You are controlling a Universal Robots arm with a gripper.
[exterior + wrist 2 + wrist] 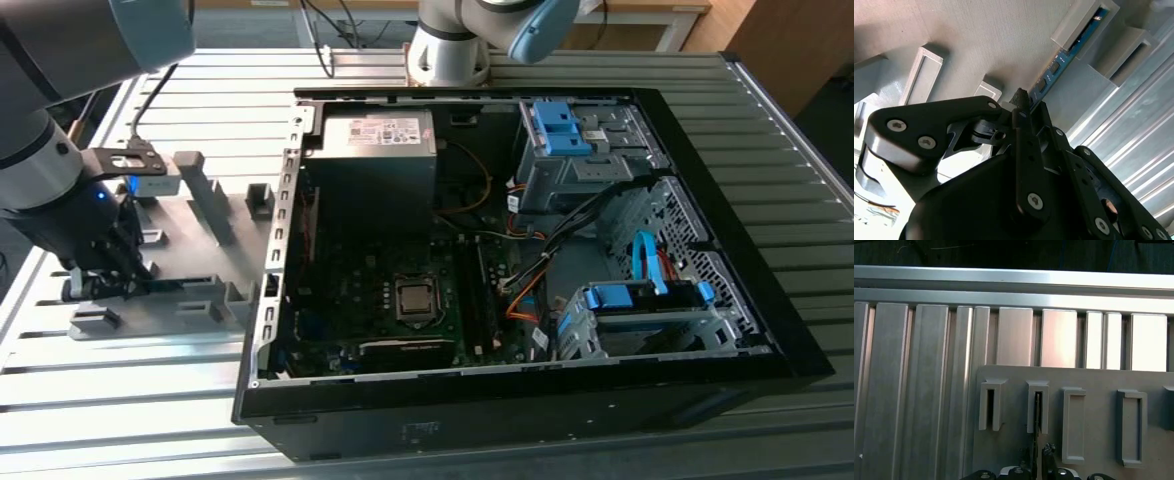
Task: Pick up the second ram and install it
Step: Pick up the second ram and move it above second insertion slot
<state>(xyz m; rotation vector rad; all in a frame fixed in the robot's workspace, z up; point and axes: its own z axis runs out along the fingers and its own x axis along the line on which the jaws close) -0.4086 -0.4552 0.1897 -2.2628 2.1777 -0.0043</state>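
In the second wrist view the ram point(1074, 45) stands in the fixture's point(979, 45) slots, with the tool point(1026, 100) straddling its end; whether it is clenched is unclear. The first wrist view shows ribbed desk point(929, 365) beyond the fixture's edge.

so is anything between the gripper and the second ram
Nothing: in the second wrist view the gripper is right at the second ram, which stands on edge in the grey fixture. Whether it grips it is unclear.

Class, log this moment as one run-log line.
phase: pick | gripper: at the second ram | second ram: on edge in slots of grey fixture | fixture: exterior view's left of computer case | installed: no
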